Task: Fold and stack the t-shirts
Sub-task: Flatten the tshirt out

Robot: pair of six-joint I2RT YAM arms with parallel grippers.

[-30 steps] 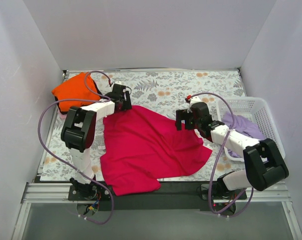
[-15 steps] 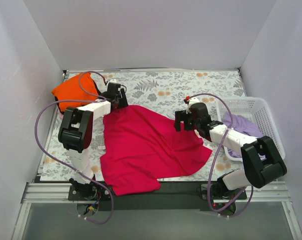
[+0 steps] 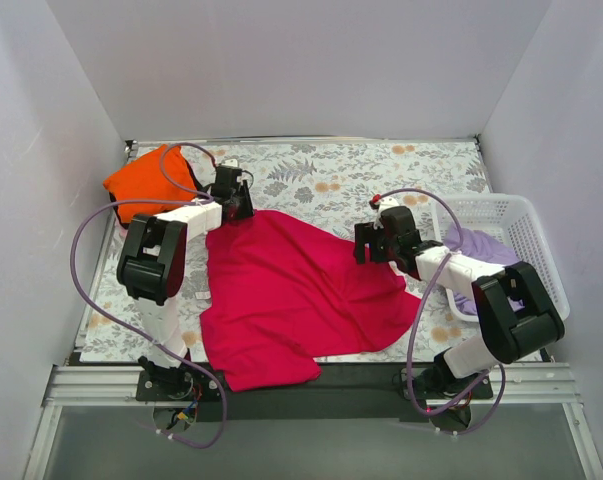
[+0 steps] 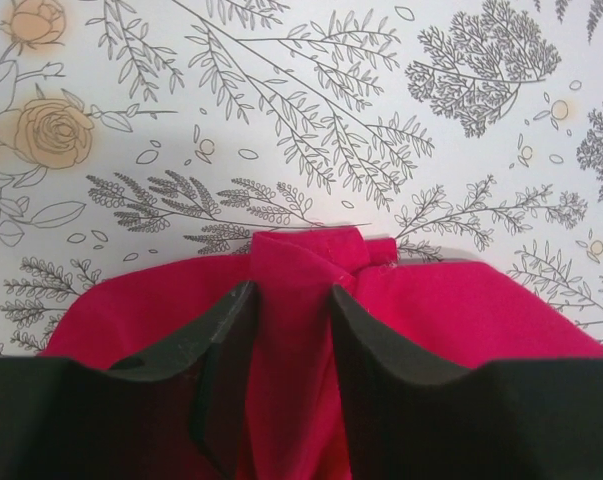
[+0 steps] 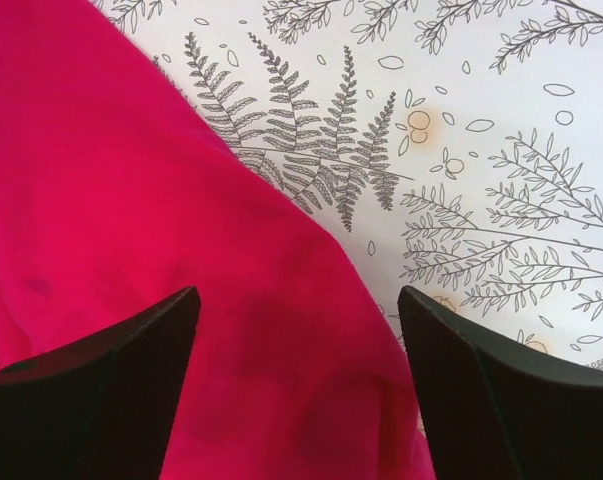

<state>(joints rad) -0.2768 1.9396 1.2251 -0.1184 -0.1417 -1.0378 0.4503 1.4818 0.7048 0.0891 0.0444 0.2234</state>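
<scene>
No lettering, label, brand or number is legible anywhere; the tablecloth (image 3: 381,170) bears only floral print.

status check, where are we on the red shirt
Left gripper pinched on crimson t-shirt far edge. Right gripper open over its right edge. Shirt spread, unfolded. Orange t-shirt at far-left corner, not in the way.

left gripper (image 4: 291,300) pinches a raised fold at the edge of the crimson t-shirt (image 4: 461,305) at 6 o'clock; floral tablecloth (image 4: 331,110) spreads toward 12 o'clock.
</scene>
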